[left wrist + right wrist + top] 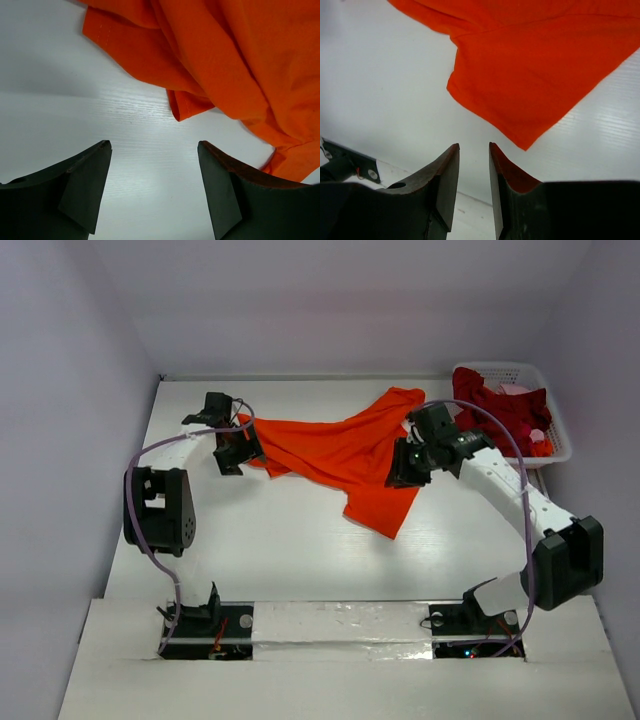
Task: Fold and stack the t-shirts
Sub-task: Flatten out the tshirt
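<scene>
Fingers (85, 185) of the left gripper (152, 187) stand wide apart, with only bare white table (60, 115) showing between them. Nothing is clamped. A folded hem of the orange t-shirt (225, 60) lies just ahead of the fingertips. At the right-hand finger a rumpled edge of the cloth comes close, though whether it touches cannot be told. From above, this gripper (236, 447) sits at the shirt's left end, at the left side of the table (300, 550).

The orange t-shirt (345, 455) is spread across the middle of the table, crumpled and unfolded. A ridge runs from its left tip up to a peak at the far right, and one flap hangs down toward the near side.

The right gripper (405, 465) is at the shirt's right edge, beside that flap. In its own wrist view the two fingers (445, 185) are almost together, leaving a slim gap through which the table shows. The right gripper (474, 185) has hold of nothing. The flap's pointed corner (525, 147) lies flat on the table just beyond the fingertips, apart from them.

Farthest right, at the table's far corner, a white lattice basket (500, 368) holds dark red t-shirts (500, 410) in a heap, with a pinkish one (515, 390) showing among them.
</scene>
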Controlling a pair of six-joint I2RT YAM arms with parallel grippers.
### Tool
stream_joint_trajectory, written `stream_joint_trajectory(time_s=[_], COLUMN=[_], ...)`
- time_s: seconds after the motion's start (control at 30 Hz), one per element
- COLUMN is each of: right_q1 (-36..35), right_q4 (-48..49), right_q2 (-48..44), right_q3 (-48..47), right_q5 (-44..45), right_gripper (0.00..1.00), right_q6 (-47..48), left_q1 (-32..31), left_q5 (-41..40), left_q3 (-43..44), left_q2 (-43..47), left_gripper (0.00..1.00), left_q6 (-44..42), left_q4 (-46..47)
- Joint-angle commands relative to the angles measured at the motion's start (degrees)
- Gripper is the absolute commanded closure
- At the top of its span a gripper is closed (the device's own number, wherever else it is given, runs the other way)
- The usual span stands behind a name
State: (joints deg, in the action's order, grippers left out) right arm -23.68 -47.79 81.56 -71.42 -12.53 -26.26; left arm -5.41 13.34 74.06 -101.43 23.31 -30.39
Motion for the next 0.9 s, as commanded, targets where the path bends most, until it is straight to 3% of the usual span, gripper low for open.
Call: stream_joint_trajectory(time_s=[0.0, 0.13, 0.37, 0.43, 0.57, 0.6, 0.73, 0.87], right_q1=[-0.3, -0.3, -1.5, -2.1, -2.1, -2.1, -2.6, -2.6], right_q4=[13.0, 24.5, 28.3, 28.1, 27.1, 27.0, 26.4, 27.0], right_q2=[2.5, 8.4, 10.1, 9.2, 7.4, 6.9, 4.1, 3.0], right_q3=[4.6, 9.7, 10.9, 10.9, 11.1, 11.6, 12.8, 14.3], right_q5=[-1.1, -2.3, -3.3, -3.4, -3.5, -3.8, -4.0, -3.9], right_gripper=[0.64, 0.60, 0.27, 0.32, 0.66, 0.68, 0.68, 0.57], right_q6=[-3.7, -6.9, -9.2, -9.4, -10.1, -10.2, -11.0, -11.1], left_q1=[-0.5, -1.0, -1.0, -1.0, -1.0, -1.0, -1.0, -1.5], left_q5=[0.5, -3.1, -8.8, -9.8, -11.4, -12.2, -12.6, -12.5], left_q3=[-0.6, 0.7, 2.2, 2.5, 1.9, 1.8, 1.9, 2.4], left_q2=[0.1, -1.6, -3.4, -4.2, -4.5, -4.6, -5.4, -5.9], left_gripper=[0.33, 0.34, 0.36, 0.37, 0.38, 0.38, 0.38, 0.35], left_q6=[-0.1, 0.1, 0.9, 0.9, 0.2, 0.0, 0.0, 0.5], left_q4=[3.9, 4.0, 4.4, 4.3, 4.7, 4.7, 4.8, 5.7])
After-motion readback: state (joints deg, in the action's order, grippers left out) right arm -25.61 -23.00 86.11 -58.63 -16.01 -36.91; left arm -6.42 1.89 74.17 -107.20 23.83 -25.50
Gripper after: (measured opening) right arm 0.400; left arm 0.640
